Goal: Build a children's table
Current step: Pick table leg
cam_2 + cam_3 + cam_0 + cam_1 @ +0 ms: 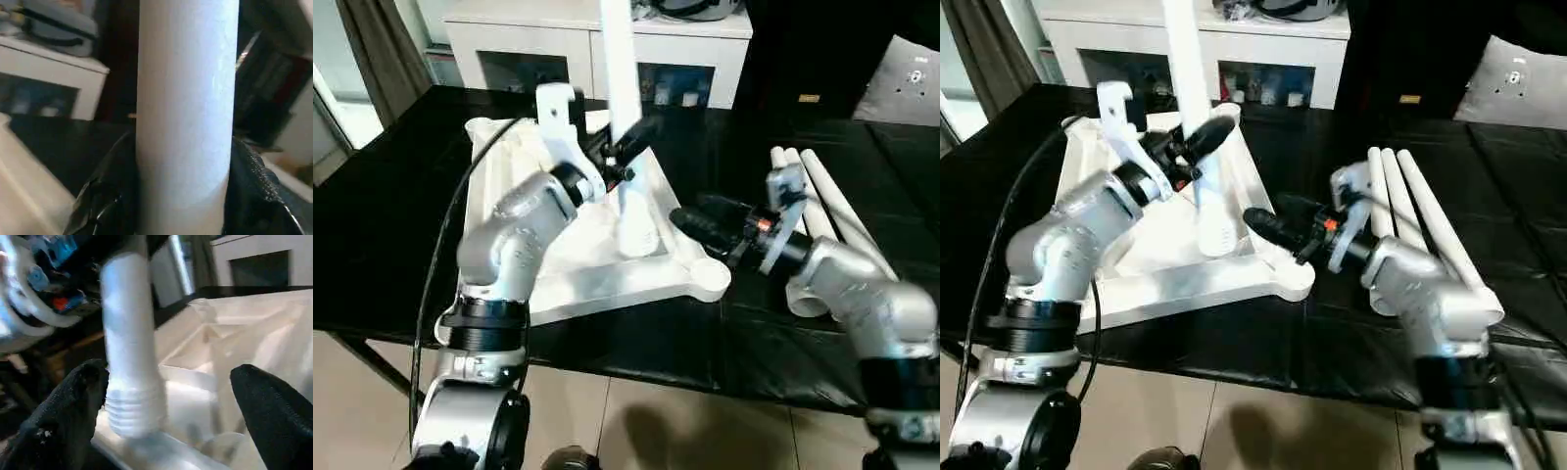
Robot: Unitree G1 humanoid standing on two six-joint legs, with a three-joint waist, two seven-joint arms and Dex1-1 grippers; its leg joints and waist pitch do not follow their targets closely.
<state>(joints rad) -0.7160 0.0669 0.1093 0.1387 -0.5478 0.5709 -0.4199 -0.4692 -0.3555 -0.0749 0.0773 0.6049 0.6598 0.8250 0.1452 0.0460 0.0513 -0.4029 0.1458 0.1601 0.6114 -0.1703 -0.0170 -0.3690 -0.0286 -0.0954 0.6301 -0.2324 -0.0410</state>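
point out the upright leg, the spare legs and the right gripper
upright leg [625, 98], left eye view, mid shaft above the left gripper [628, 147]
spare legs [832, 211], left eye view, shaft of the rightmost one
right gripper [697, 217], left eye view, between its open fingertips

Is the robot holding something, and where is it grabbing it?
Yes. The left tool grips the upright white leg around its shaft, above the threaded bottom end. The right tool is open and holds nothing.
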